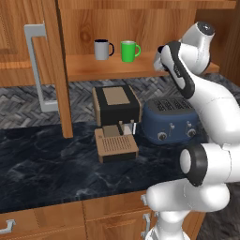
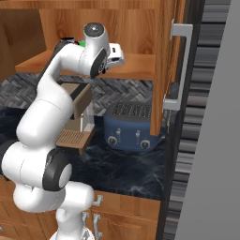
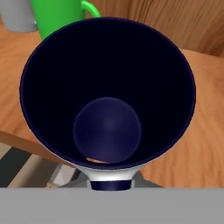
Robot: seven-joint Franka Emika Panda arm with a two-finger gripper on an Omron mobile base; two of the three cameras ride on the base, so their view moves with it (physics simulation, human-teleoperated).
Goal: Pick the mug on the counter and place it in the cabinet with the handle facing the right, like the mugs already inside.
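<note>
Standing open above the counter [image 1: 56, 164], the cabinet [image 1: 84, 21] showed its plank shelf [image 1: 93, 69] with a grey mug with a black handle [image 1: 102, 49] and a bright green mug [image 1: 129, 51] side by side, both handles turned to the right, and bare shelf further right of them. On the dark worktop below sat a coffee machine [image 1: 116, 121] and a blue toaster [image 1: 168, 119]. The white arm reached up to shelf height at the right end of that shelf, so the placing step appeared to be in hand, the pick done. From the hand camera the mug [image 3: 107, 94] looked close under the wrist, its dark navy inside facing the lens, wooden shelf beneath it and the green mug just behind. The gripper [image 2: 117, 55] had its jaws almost fully closed, judged to be pinching the mug's handle, though the fingertips themselves were hidden. Whether the mug's base already rested on the plank could not be told. The next move would call for checking the handle pointed right, settling the mug flat beside the green one without knocking it, then releasing.
</note>
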